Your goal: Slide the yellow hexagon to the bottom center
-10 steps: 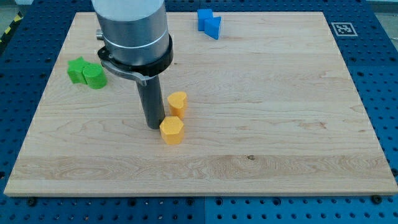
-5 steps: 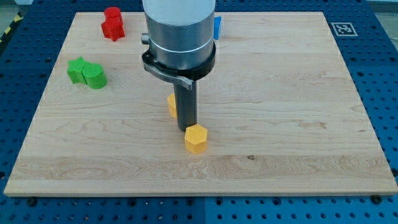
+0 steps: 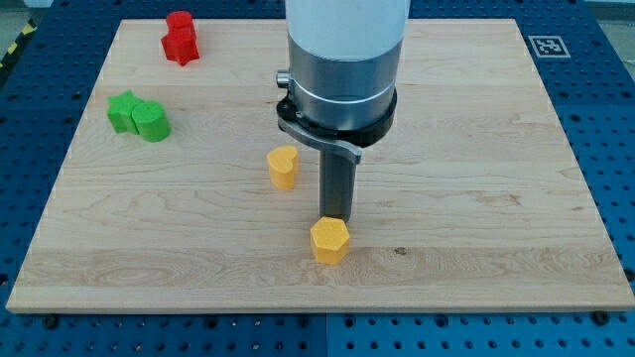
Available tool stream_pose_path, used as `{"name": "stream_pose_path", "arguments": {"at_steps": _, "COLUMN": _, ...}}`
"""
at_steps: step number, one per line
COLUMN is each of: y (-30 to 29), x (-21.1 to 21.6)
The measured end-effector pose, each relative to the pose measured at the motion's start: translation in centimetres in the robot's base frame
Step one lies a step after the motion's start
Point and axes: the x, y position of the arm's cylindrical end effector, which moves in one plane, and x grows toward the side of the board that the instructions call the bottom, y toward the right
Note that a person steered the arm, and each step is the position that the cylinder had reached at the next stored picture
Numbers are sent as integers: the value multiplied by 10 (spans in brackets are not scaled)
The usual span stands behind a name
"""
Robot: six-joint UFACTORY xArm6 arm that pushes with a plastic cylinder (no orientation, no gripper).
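My tip [image 3: 336, 218] behind yellow hexagon [image 3: 328, 241]

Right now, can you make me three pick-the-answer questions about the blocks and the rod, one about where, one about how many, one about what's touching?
1. Where is the yellow hexagon?
A. the view's top left
B. near the view's bottom centre
C. the view's right edge

2. How many yellow blocks show?
A. one
B. two
C. four

3. My tip is:
A. right at the hexagon's upper side
B. pressed on the red block
C. among the green blocks

Answers:
1. B, it sits low on the board, about mid-width.
2. B, the hexagon plus another yellow block up and to its left.
3. A, the rod ends at the hexagon's top edge, far from the red block and green blocks.
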Motion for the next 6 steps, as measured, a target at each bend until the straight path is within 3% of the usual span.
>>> {"name": "stream_pose_path", "arguments": {"at_steps": 3, "y": -4, "x": 19}}
{"name": "stream_pose_path", "arguments": {"at_steps": 6, "y": -29, "x": 2}}
